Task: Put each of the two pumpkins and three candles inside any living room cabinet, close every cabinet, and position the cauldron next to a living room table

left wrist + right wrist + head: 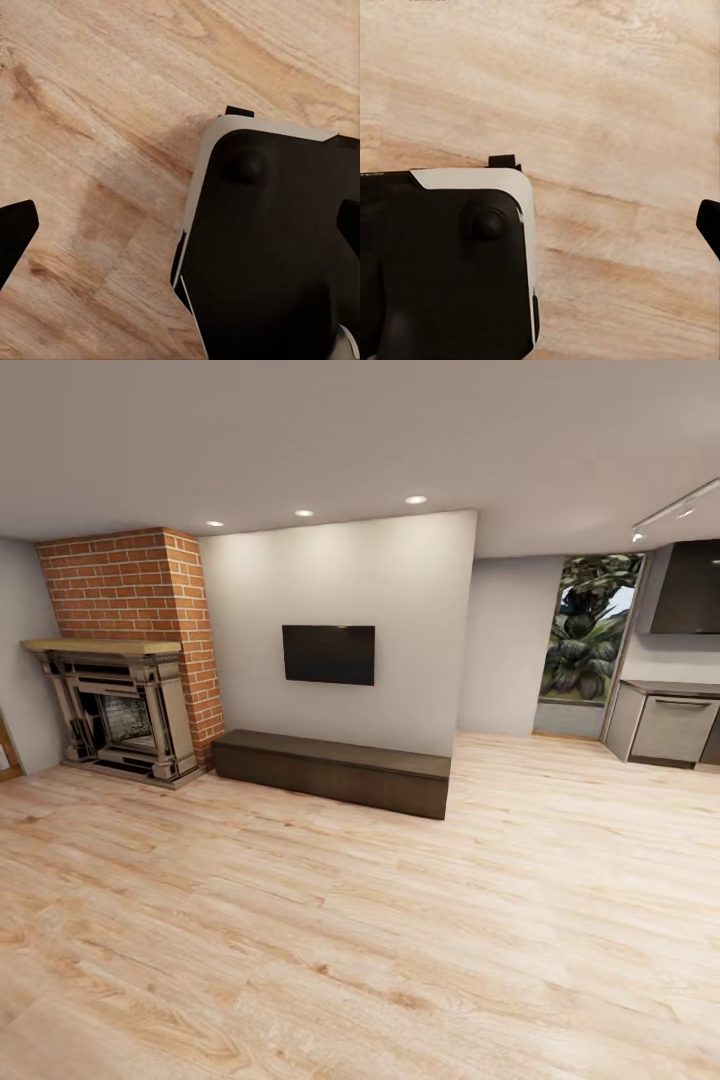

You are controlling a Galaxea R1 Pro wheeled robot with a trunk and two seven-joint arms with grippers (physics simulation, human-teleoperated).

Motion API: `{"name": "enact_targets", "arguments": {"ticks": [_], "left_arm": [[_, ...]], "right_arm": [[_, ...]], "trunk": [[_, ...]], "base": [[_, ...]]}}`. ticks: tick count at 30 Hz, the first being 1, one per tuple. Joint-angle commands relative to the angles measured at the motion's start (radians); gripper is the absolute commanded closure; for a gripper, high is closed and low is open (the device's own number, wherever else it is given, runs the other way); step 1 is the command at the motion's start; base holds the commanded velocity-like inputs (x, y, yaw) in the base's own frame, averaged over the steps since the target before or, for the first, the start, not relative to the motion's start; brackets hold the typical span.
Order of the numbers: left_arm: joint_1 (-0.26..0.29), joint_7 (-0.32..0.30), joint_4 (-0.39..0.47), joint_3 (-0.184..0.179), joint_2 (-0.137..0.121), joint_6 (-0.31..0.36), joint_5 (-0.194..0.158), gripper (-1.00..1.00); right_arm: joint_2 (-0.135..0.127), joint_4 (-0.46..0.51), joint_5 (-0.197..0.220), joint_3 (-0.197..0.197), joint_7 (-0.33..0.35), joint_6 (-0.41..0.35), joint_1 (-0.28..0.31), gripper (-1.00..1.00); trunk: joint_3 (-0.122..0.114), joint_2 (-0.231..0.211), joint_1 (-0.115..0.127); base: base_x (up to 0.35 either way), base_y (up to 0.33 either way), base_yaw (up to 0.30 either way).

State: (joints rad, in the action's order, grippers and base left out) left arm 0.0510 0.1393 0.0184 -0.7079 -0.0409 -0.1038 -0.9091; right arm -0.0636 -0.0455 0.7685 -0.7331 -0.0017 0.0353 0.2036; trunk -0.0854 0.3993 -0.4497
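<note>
nav: facing cabinet (335,771), lying closed under TV (328,654), right of fireplace (125,710), long axis running along wall | end effectors: both pointing at floor (400,960) beside base (270,247), opening can't tell, holding nothing visible | neither arm nearer.

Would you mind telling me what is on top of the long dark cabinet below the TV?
The top of the cabinet looks bare; a black TV hangs on the wall above it. Its front panels appear shut, so its inside is hidden.
</note>
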Motion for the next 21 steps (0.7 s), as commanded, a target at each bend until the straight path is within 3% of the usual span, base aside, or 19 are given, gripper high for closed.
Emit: {"name": "enact_targets", "arguments": {"ticks": [1, 21], "left_arm": [[0.0, 0.005, 0.002, -0.008, 0.0, 0.0, -0.007, -1.0], [0.0, 0.018, 0.009, -0.005, -0.008, -0.014, -0.007, -1.0]], "right_arm": [[0.001, -0.002, 0.006, -0.007, 0.0, 0.004, 0.0, -1.0], [0.0, 0.002, 0.013, -0.003, -0.002, 0.009, 0.0, -1.0]], "trunk": [[0.0, 0.001, 0.0], [0.0, 0.001, 0.0]], "base": [[0.0, 0.0, 0.0], [0.0, 0.0, 0.0]]}}
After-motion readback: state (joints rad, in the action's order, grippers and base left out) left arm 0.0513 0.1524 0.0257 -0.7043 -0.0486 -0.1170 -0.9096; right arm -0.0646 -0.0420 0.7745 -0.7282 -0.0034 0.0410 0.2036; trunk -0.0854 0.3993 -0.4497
